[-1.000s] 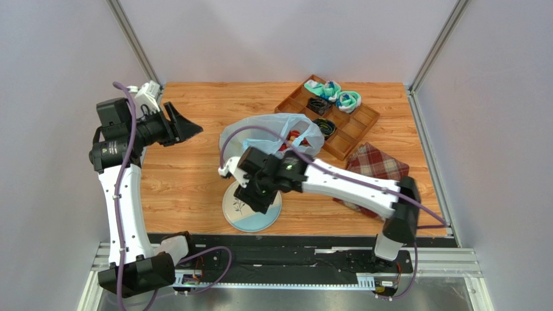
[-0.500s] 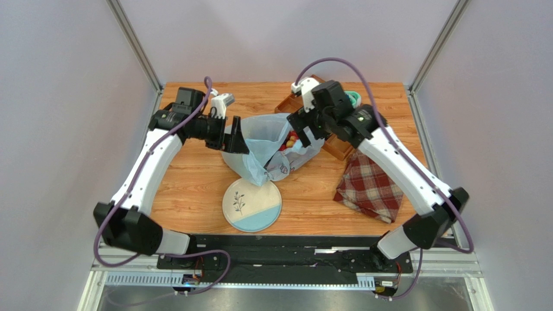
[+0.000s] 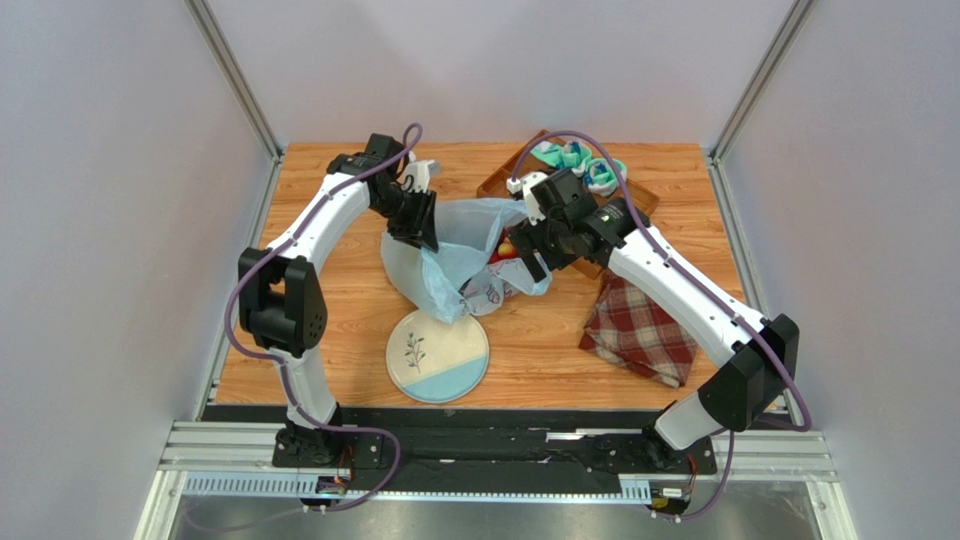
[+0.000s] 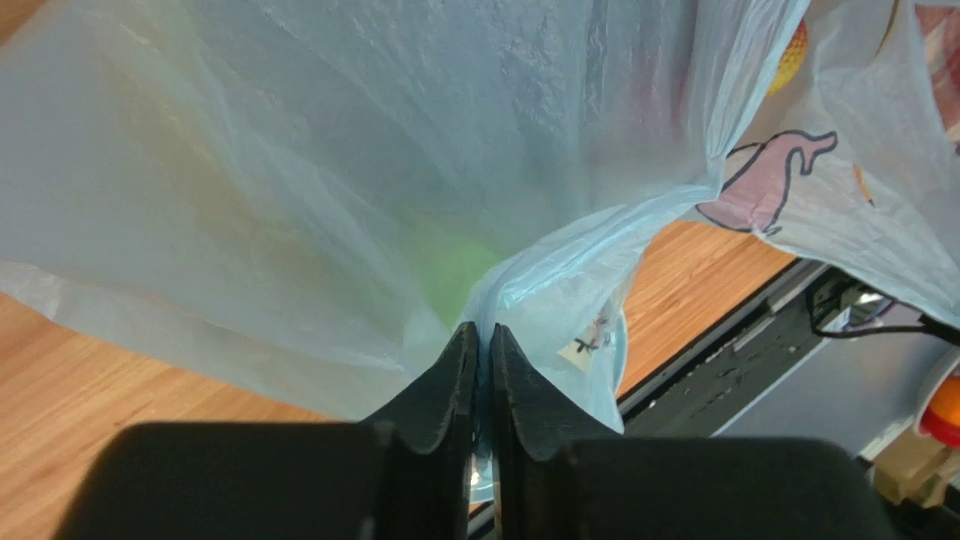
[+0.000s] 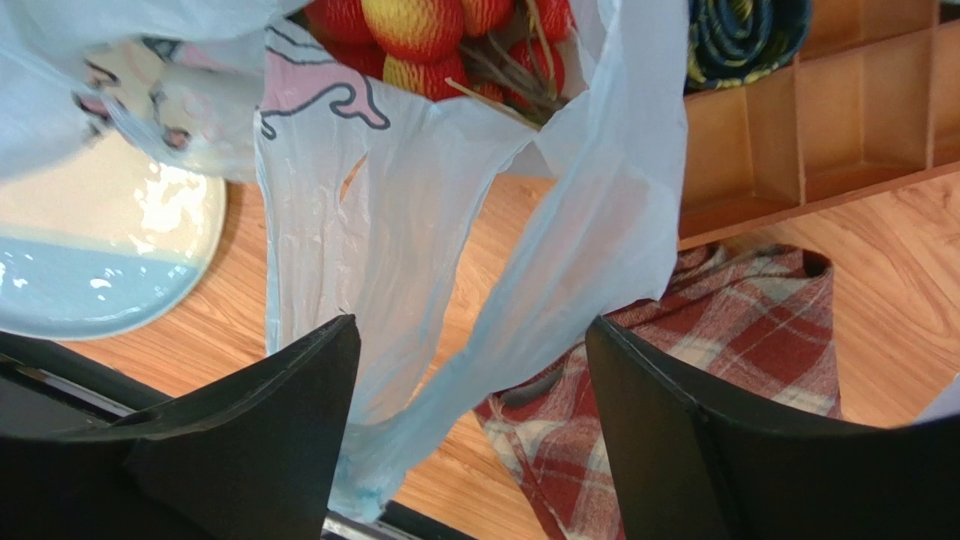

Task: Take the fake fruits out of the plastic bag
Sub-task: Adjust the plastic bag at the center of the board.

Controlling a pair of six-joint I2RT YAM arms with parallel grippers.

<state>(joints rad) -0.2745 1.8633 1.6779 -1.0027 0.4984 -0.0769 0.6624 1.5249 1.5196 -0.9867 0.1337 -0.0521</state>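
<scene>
The left pincer (image 4: 482,333) gripped a fold of the bag (image 3: 445,270) above the desk (image 3: 327,315) while the open right pincer (image 5: 471,338) straddled its handle (image 5: 541,281), red fruits (image 5: 434,28) inside at the mouth; closing on that handle, then drawing both apart, would likely widen the opening.

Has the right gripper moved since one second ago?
Yes. The right gripper was over the plate; now it is farther from the arm bases, at the plastic bag.
</scene>
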